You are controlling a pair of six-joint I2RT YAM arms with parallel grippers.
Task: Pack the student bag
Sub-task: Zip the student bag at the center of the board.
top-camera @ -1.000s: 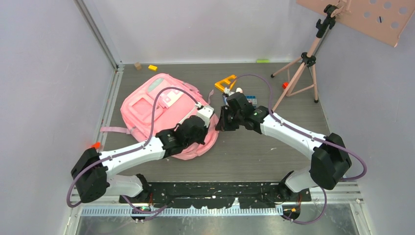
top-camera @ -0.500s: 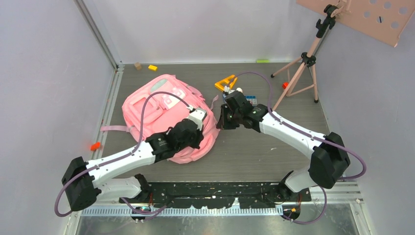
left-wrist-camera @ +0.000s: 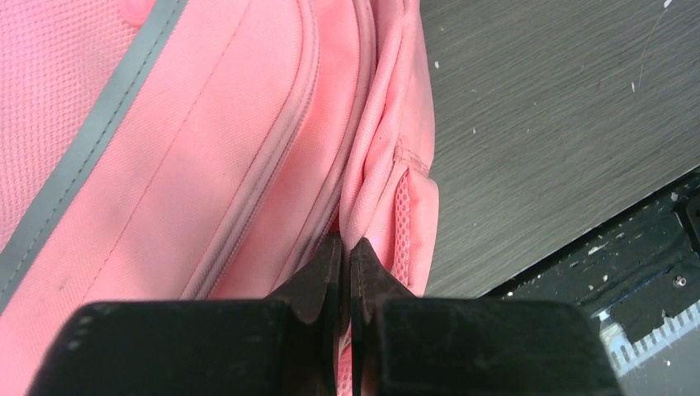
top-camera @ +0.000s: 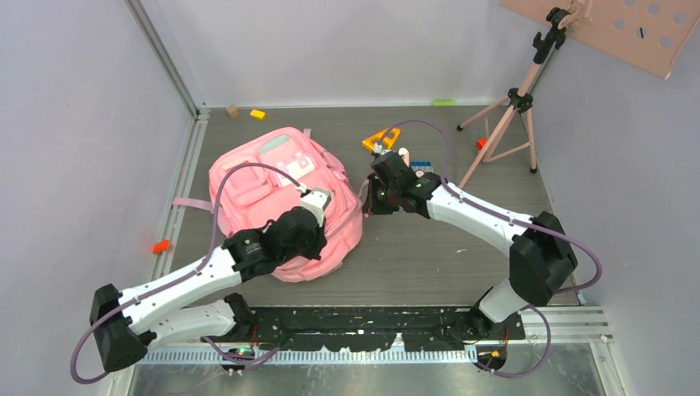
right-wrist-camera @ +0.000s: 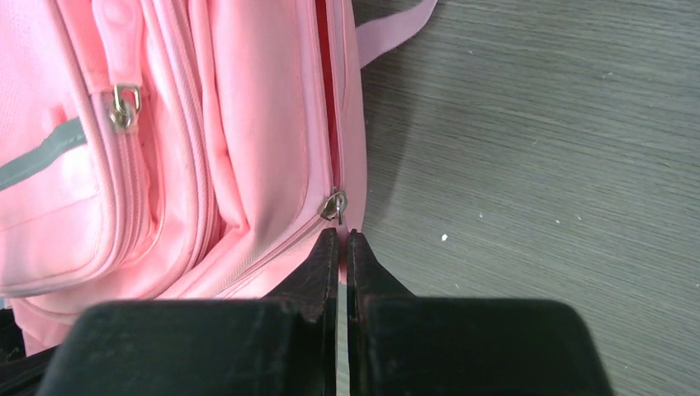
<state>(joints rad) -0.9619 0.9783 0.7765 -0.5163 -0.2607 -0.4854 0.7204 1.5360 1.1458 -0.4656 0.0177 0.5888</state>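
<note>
The student bag (top-camera: 272,186) is a large pink backpack lying flat on the left half of the table. My left gripper (top-camera: 320,206) is over its right side. In the left wrist view the left gripper (left-wrist-camera: 345,247) is shut on a fold of the bag's (left-wrist-camera: 206,148) pink edge fabric. My right gripper (top-camera: 366,204) is at the bag's right edge. In the right wrist view the right gripper (right-wrist-camera: 342,239) is shut on a pink tab of the bag (right-wrist-camera: 248,124), just below a metal zipper slider (right-wrist-camera: 334,205). The zip above the slider is parted.
An orange triangular ruler (top-camera: 381,138) and a small blue item (top-camera: 423,167) lie behind my right gripper. A tripod (top-camera: 503,124) stands at the back right. A yellow block (top-camera: 258,114) and a brown block (top-camera: 233,110) lie at the back left. An orange piece (top-camera: 161,245) lies by the left wall.
My left arm has swung left and back toward its base, pulling the bag's near end with it. My right gripper has barely moved, staying at the bag's right edge.
</note>
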